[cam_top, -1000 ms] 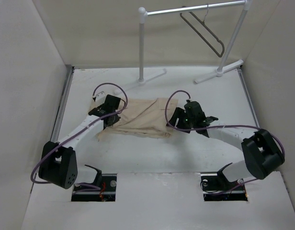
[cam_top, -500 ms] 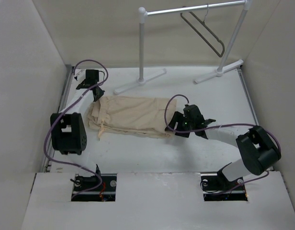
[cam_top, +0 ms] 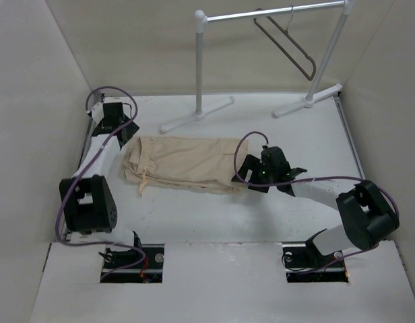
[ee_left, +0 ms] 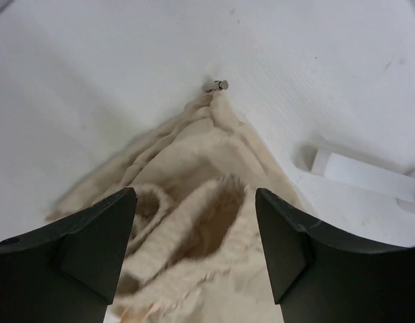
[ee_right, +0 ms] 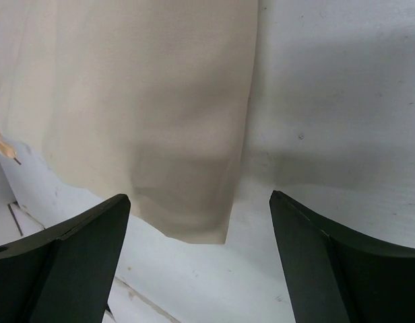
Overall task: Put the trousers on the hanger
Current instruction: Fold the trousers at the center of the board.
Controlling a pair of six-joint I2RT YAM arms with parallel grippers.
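1. We see the left gripper (ee_left: 194, 198) spread and empty over the bunched end of the trousers (cam_top: 184, 161).
2. The right gripper (ee_right: 201, 202) gapes, empty, over their opposite edge.
3. The trousers lie on the table (cam_top: 261, 222); the hanger (cam_top: 292, 44) hangs on the rail (cam_top: 248, 14).

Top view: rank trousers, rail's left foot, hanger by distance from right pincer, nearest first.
1. trousers: at the right pincer, on its left.
2. rail's left foot: back, centre-left.
3. hanger: hung on the rail, far back right.

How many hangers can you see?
1. The hanger hangs on the rail at the back right. No other shows, though the folded trousers could hide something under them.
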